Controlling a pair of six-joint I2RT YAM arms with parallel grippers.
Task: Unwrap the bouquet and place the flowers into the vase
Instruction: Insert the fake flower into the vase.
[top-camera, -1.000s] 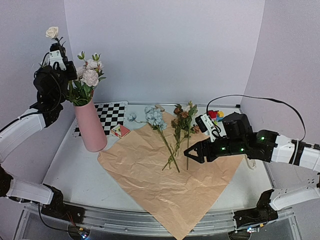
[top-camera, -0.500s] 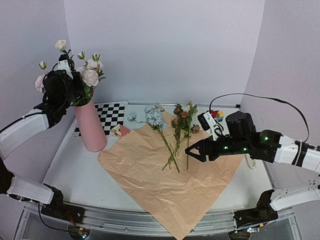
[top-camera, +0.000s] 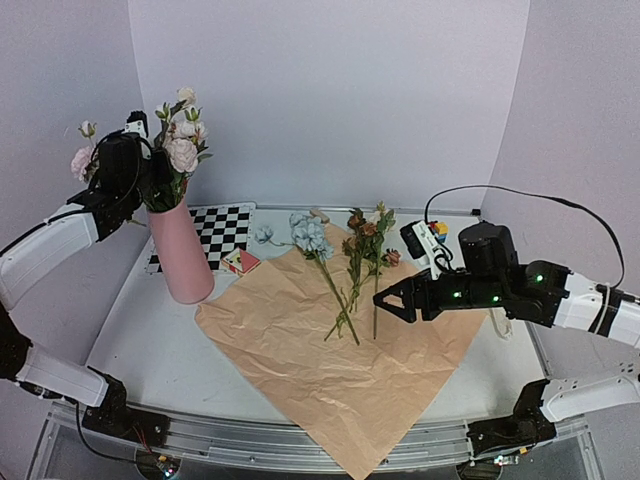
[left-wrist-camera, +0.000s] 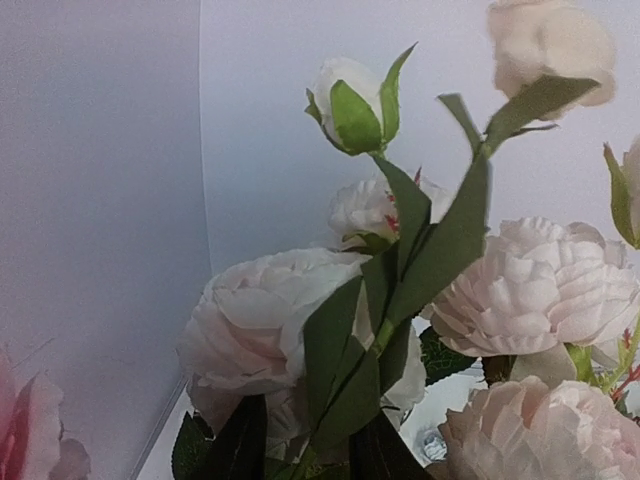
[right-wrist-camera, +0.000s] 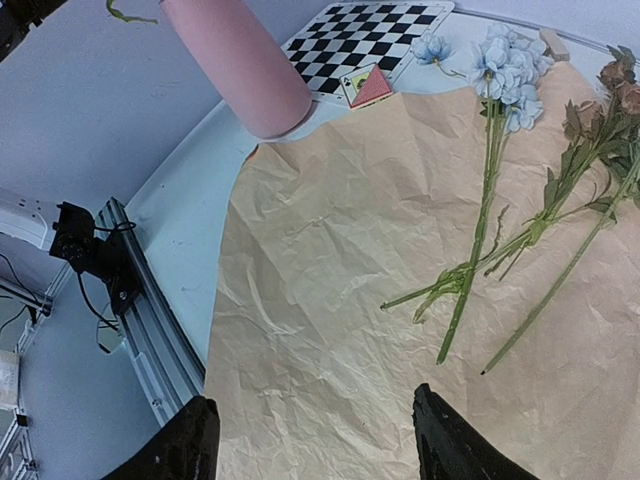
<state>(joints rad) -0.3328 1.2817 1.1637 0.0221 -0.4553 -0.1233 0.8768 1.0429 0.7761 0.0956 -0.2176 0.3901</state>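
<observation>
1. Centrally, the kraft paper (top-camera: 330, 370) lies unfolded and flat on the table (top-camera: 140, 330), one corner hanging over the near edge.
2. Flowers on the paper: a pale blue bloom (top-camera: 312, 238) and a cluster of rust-brown blooms (top-camera: 365, 235) rest at the sheet's far edge. Their green stems run toward the near side and cross at the lower ends.
3. Vase (top-camera: 182, 255): the pink cylinder stands upright at the far left, just off the paper's left corner. It holds white and peach-pink flowers (top-camera: 180, 150) with green leaves.
4. Left gripper (top-camera: 150, 178): raised at the vase mouth, buried among the blooms. Its wrist camera shows petals and leaves up close, and a stem between the two dark fingertips, but I cannot tell whether they grip it.
5. Right gripper (top-camera: 388, 305): it hovers low over the right part of the paper, just right of the loose stems. In the wrist view the two fingers (right-wrist-camera: 195, 440) stand wide apart with nothing between them.
6. Other items: a checkerboard mat (top-camera: 225, 228) lies behind the vase with a small card (top-camera: 240, 262) at its near edge. A toy-brick block (top-camera: 437, 228) shows beyond the right arm.
</observation>
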